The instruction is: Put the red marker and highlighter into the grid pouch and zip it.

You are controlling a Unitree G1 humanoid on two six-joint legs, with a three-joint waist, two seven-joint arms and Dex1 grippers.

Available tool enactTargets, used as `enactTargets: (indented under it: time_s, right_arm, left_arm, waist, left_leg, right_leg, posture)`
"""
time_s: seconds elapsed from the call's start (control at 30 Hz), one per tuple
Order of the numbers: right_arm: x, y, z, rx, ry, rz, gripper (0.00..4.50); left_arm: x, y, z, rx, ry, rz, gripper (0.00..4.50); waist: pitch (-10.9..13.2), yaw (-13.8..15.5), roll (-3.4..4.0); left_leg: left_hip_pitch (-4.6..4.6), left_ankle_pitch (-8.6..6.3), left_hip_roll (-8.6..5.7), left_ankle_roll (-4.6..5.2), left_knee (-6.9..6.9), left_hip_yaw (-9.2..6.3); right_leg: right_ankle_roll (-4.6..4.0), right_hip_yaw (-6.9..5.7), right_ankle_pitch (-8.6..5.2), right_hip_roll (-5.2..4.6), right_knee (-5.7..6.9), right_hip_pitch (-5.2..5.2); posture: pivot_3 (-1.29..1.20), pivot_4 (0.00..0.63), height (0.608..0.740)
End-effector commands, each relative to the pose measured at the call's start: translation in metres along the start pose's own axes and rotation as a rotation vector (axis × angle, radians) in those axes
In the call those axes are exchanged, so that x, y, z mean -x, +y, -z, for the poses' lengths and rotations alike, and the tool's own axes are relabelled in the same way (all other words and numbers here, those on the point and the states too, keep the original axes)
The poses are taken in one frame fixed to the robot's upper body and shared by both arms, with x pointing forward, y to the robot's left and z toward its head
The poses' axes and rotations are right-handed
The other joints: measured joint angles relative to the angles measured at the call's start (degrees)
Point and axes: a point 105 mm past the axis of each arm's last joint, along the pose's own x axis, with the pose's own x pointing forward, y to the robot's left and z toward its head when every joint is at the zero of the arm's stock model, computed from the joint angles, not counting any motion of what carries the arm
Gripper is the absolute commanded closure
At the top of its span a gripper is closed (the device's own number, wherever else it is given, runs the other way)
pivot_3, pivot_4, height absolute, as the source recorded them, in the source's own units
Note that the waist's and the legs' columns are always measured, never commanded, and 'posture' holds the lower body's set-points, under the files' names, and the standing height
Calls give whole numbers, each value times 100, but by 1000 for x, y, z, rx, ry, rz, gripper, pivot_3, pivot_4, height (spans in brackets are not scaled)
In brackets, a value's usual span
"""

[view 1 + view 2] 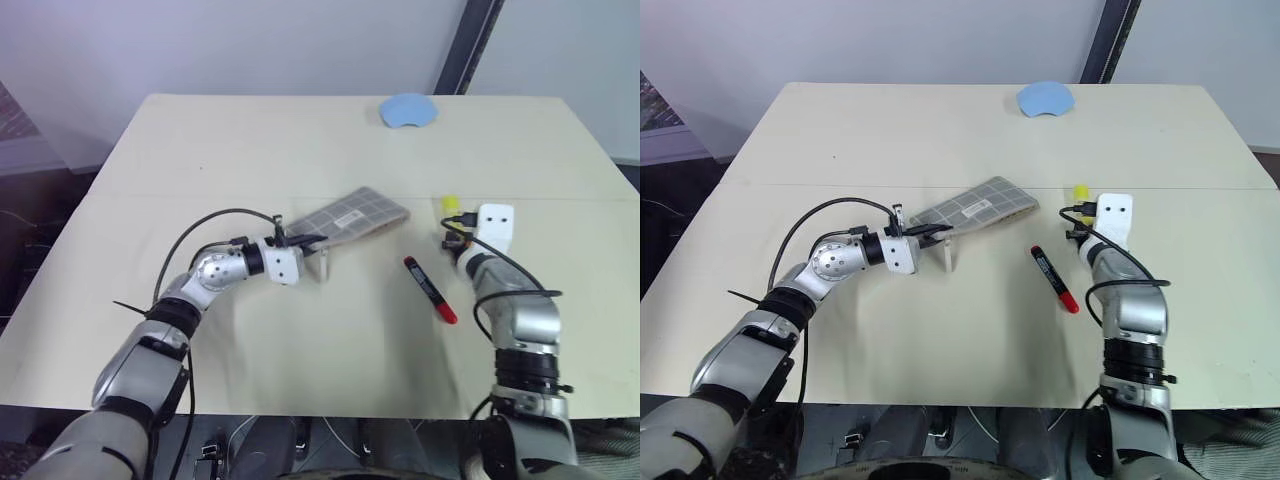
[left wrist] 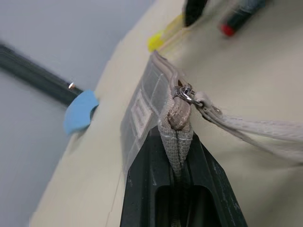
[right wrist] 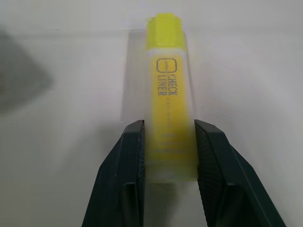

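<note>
The grid pouch (image 1: 352, 217) lies mid-table, its near corner raised; my left gripper (image 1: 305, 240) is shut on the zipper end (image 2: 177, 118) of that corner. A pale pull strap (image 2: 255, 130) trails from the zipper slider. The highlighter (image 3: 168, 94), stubby and yellow, lies on the table to the pouch's right, and my right gripper (image 3: 169, 125) has a finger pressed against each side of its near end. The red marker (image 1: 429, 289) lies loose between the two arms, red cap toward me, a little left of the right gripper (image 1: 455, 232).
A small blue blob-shaped object (image 1: 408, 110) rests near the far edge of the beige table (image 1: 250, 150). A dark post (image 1: 465, 50) rises behind the table's far right.
</note>
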Motion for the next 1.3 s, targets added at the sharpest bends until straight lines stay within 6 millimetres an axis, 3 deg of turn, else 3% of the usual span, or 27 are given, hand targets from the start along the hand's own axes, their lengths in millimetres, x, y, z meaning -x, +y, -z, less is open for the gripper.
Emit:
enactTargets:
  time_s: [0.03,0.13,0.27,0.67,0.8,0.93,1.13,1.3]
  right_arm:
    - [27,36,-42,154,-192,-290,3624]
    - [48,43,-42,267,-192,-432,3624]
    - [59,48,-34,376,-160,-514,3624]
    - [47,62,-35,452,-164,-547,3624]
    - [42,70,-23,668,-69,-627,3624]
    - [37,73,-32,823,-99,-656,3624]
    - [37,117,-46,840,-256,-797,3624]
    - [35,129,-46,888,-349,-832,3624]
  left_arm:
    - [4,23,-8,45,-49,-74,4500]
    - [5,24,-12,90,-82,-60,4500]
    - [4,26,-18,113,-119,-54,4500]
    - [6,13,-24,34,-148,35,4500]
    - [10,7,-26,-96,-147,127,4500]
    - [8,8,-27,-121,-156,135,4500]
    - [7,4,-34,-136,-216,160,4500]
    - [7,11,-37,-72,-236,160,4500]
  waist:
    - [0,-51,-2]
    - [3,-56,-6]
    - [4,-40,-8]
    - [6,6,-13]
    - [7,2,-12]
    - [7,3,-13]
    - [11,-1,-19]
    - [12,12,-21]
  left_leg:
    - [0,-1,2,2,-1,0]
    - [1,-1,6,2,-4,1]
    - [3,-1,9,0,15,-1]
    - [-1,-3,9,3,39,-1]
    - [-2,-4,9,3,38,0]
    - [-2,-4,9,3,41,1]
    - [-5,-5,9,5,36,0]
    - [-6,-6,7,6,44,0]
  right_leg:
    - [1,0,0,2,-2,2]
    - [1,0,0,4,-1,20]
    - [0,0,-1,3,-2,19]
    - [-2,2,-2,2,-6,20]
    - [-5,2,-3,1,-8,19]
    - [-18,2,-10,1,-7,19]
    - [0,1,0,1,-8,12]
    - [-1,1,0,2,-8,16]
  posture:
    - [0,150,739]
    - [0,150,739]
    - [0,150,739]
    - [0,150,739]
    - [0,150,739]
    - [0,150,739]
    - [0,150,739]
    - [0,150,739]
